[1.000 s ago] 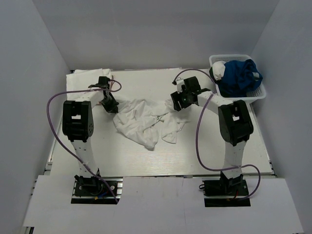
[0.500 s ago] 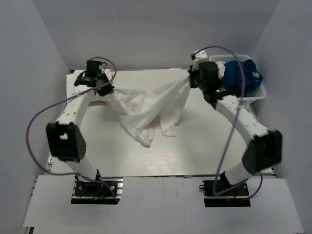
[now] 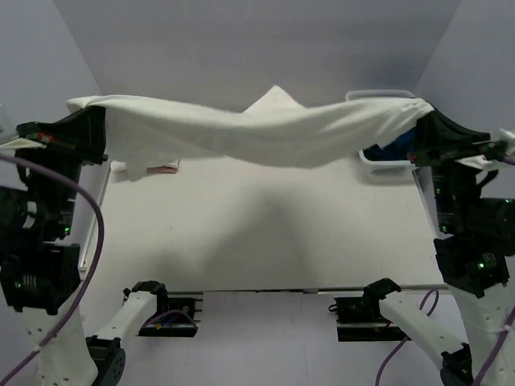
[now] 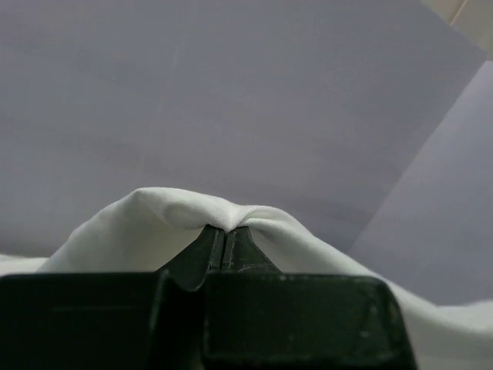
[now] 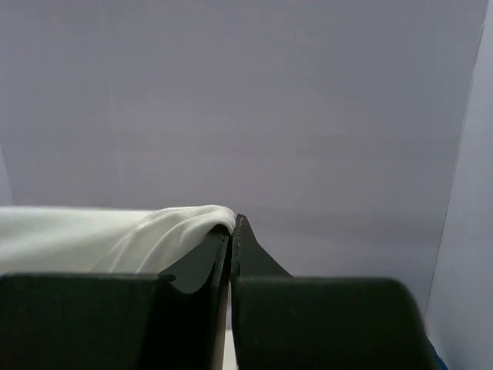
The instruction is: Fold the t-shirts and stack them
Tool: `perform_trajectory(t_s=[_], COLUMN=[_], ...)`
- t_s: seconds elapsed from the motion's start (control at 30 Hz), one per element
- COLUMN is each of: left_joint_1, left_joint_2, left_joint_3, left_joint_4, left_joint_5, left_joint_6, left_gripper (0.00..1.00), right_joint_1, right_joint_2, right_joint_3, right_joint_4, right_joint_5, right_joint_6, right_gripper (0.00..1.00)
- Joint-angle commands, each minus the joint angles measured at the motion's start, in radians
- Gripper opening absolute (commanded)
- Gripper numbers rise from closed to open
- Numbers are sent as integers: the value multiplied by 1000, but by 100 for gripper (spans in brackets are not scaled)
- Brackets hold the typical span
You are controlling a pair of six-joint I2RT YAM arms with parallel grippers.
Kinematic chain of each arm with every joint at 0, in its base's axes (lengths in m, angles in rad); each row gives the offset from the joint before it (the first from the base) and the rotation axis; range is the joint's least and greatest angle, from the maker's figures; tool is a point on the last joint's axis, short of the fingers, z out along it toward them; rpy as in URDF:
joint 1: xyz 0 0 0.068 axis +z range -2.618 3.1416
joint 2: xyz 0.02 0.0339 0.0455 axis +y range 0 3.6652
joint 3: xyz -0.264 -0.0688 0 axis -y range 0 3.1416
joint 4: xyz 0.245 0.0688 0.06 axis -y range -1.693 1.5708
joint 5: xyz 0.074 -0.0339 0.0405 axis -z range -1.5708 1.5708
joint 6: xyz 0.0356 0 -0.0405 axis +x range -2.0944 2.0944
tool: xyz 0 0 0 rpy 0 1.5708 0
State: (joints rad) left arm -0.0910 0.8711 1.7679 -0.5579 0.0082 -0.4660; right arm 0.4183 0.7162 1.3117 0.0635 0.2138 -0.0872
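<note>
A white t-shirt (image 3: 257, 133) hangs stretched in the air across the whole width of the top view, sagging a little in the middle, high above the table (image 3: 257, 233). My left gripper (image 3: 90, 122) is shut on its left end, and my right gripper (image 3: 422, 122) is shut on its right end. In the left wrist view the t-shirt (image 4: 169, 216) drapes over the closed tips of the left gripper (image 4: 227, 230). In the right wrist view the t-shirt (image 5: 115, 235) comes in from the left into the closed right gripper (image 5: 233, 223).
A white lattice basket (image 3: 385, 170) with blue cloth (image 3: 385, 150) stands at the back right, partly hidden by the shirt. Another white cloth with a reddish mark (image 3: 157, 167) lies at the back left. Grey walls enclose the table.
The right gripper shut on the crumpled shirt. Both arms then rose and spread apart, lifting it off the table and pulling it taut between them.
</note>
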Motion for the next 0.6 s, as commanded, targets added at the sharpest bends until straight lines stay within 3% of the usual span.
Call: perform_trajectory(t_s=[0.0,0.17,0.3,0.4,0.47,0.53,0.57], left_joint_1=[10,10,10,10,10,19,19], left_joint_2=[31,49,121,187,224,314,354], left_joint_3=[27,-21,-204,-385,-532,-591,-605], left_joint_4=[-62,-62,-27,-1,42,52,27], left_joint_5=[15,39,68,49,12,-40,-60], left_joint_6=[23,0,-28,-54,-65,-77,-77], left_gripper=[0,0,0,0,20,40,97], right_joint_1=[-3,-1,-4,-6,-13,-18,-26], right_joint_2=[-38,-18,54,135,189,279,308], right_joint_3=[23,-8,-106,-274,-420,-474,-503], right_joint_4=[30,9,7,-13,-1,25,38], right_joint_5=[11,143,237,294,305,288,271], right_joint_6=[-34,-49,-23,32,124,174,202], right_gripper=[0,0,0,0,0,32,45])
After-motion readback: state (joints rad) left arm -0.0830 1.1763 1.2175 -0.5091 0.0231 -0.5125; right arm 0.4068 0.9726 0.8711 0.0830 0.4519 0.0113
